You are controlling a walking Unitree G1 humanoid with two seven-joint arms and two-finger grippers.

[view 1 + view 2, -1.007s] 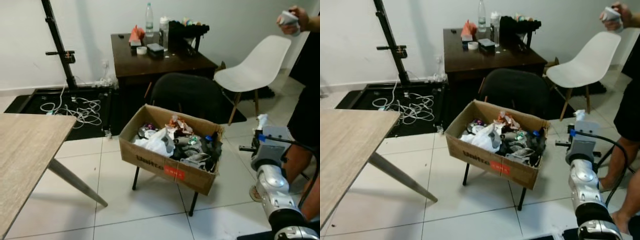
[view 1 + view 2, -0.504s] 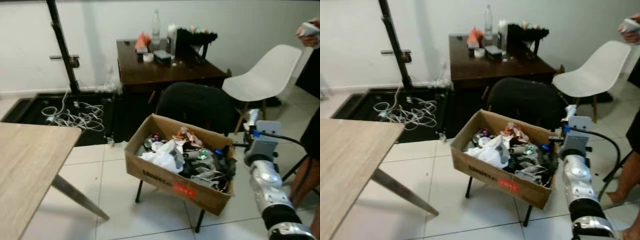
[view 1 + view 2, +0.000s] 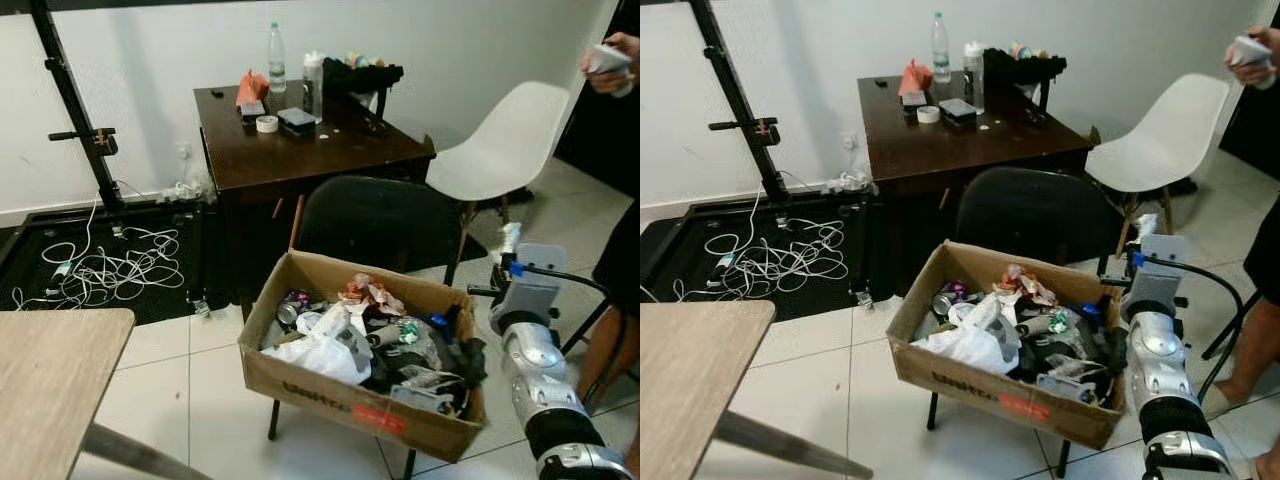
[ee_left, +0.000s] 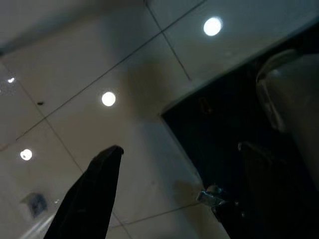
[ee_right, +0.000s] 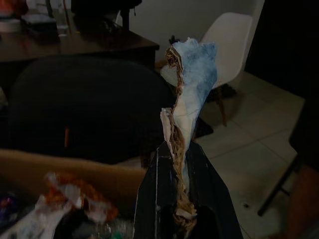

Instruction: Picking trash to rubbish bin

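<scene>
A cardboard box (image 3: 340,400) heaped with trash rests on a black chair (image 3: 370,220) at the centre; crumpled white plastic (image 3: 325,350), a can and wrappers lie inside. My right gripper (image 3: 508,250) is held up just off the box's right rim, shut on a crumpled white-and-blue paper scrap (image 5: 193,79) with a torn brown edge. The scrap sticks up from between the two black fingers (image 5: 154,194). My left arm hangs idle over the tiled floor (image 4: 124,124).
A dark wooden desk (image 3: 300,150) with bottles and small items stands behind the box. A white chair (image 3: 500,150) and a person (image 3: 620,250) holding something white are at the right. A pale table (image 3: 50,390) is near left; cables (image 3: 100,270) lie on a black mat.
The camera has shifted, so the box now sits lower and closer to my right arm. The right gripper keeps its hold on the paper scrap, now beside the box's right rim.
</scene>
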